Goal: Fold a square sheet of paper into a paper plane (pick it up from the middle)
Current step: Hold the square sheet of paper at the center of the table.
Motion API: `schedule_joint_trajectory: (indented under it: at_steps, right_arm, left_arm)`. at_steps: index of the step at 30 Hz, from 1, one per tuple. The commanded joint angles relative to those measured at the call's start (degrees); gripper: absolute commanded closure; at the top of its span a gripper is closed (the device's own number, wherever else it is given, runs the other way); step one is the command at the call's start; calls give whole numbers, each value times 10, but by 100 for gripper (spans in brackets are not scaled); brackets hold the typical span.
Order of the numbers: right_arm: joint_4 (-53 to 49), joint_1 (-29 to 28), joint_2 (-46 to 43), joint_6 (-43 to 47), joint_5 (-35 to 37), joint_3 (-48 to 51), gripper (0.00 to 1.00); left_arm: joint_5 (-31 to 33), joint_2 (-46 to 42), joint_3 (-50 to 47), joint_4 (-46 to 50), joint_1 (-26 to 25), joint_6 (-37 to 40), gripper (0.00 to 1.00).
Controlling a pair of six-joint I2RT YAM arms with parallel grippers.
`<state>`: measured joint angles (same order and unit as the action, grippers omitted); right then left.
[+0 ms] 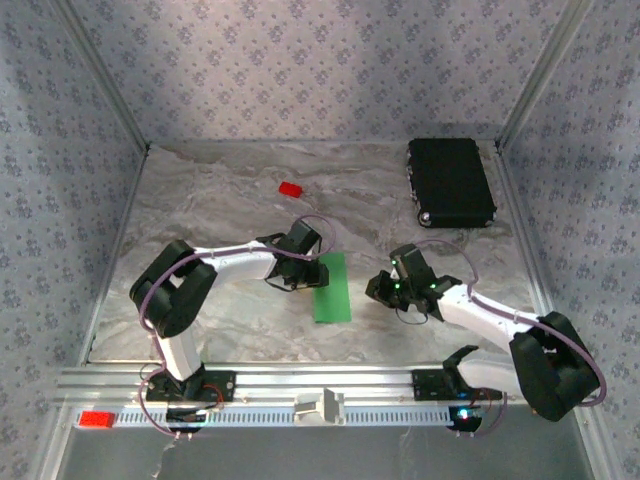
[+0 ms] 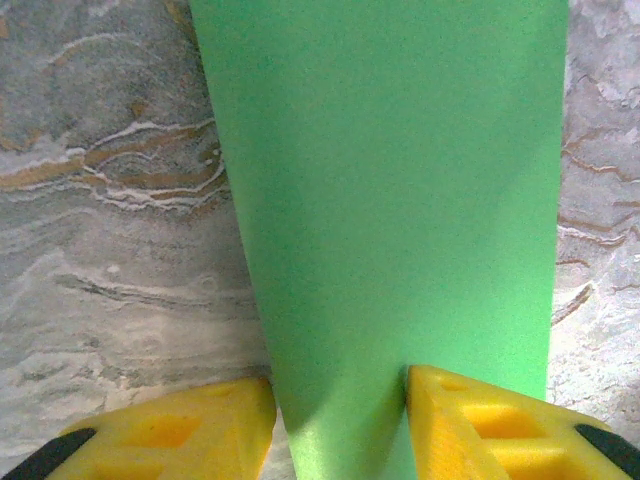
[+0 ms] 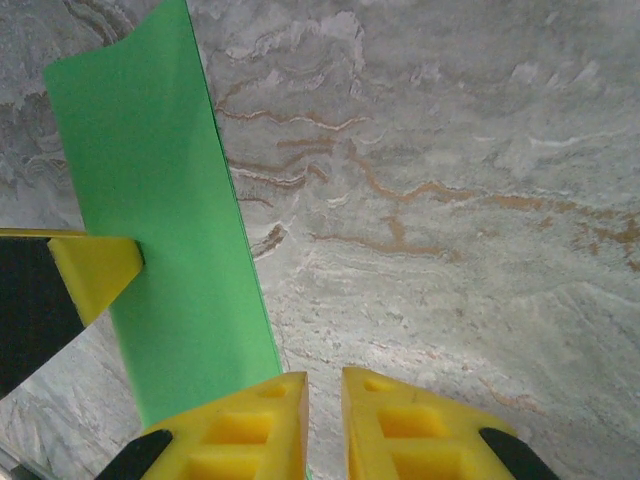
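Observation:
The square sheet of paper [image 1: 331, 288] lies on the marble table as a narrow bright green strip, folded in half lengthwise. My left gripper [image 1: 308, 272] is at its upper left edge, open. In the left wrist view its jaws [image 2: 340, 425] straddle the paper's [image 2: 400, 200] left edge, one finger over the table and one [image 2: 480, 420] on the green. My right gripper [image 1: 380, 290] hovers just right of the strip. Its jaws [image 3: 325, 420] are almost together with nothing between them, beside the paper's [image 3: 150, 200] right edge. The left gripper's finger [image 3: 95, 270] touches the strip there.
A small red block [image 1: 290, 188] lies at the back left of centre. A black rectangular case [image 1: 450, 180] sits at the back right. A white bracket [image 1: 320, 407] stands on the front rail, with a red piece [image 1: 97, 419] at the rail's left end.

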<state>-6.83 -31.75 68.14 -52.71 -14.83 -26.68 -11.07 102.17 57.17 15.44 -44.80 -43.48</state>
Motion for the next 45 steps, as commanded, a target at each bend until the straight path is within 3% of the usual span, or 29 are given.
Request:
schedule_joint_trajectory:
  at_steps: [1, 31, 45]
  right_arm:
    - [3, -6, 5, 1, -5, -15, 83]
    - [11, -20, 35, 9, -15, -35, 82]
    - [43, -40, 135, 20, -36, -103, 92]
  left_arm:
    - [46, 60, -14, -4, -4, 13, 57]
    - [55, 79, -11, -6, 1, 2, 56]
    - [55, 82, -10, -5, 0, 9, 56]
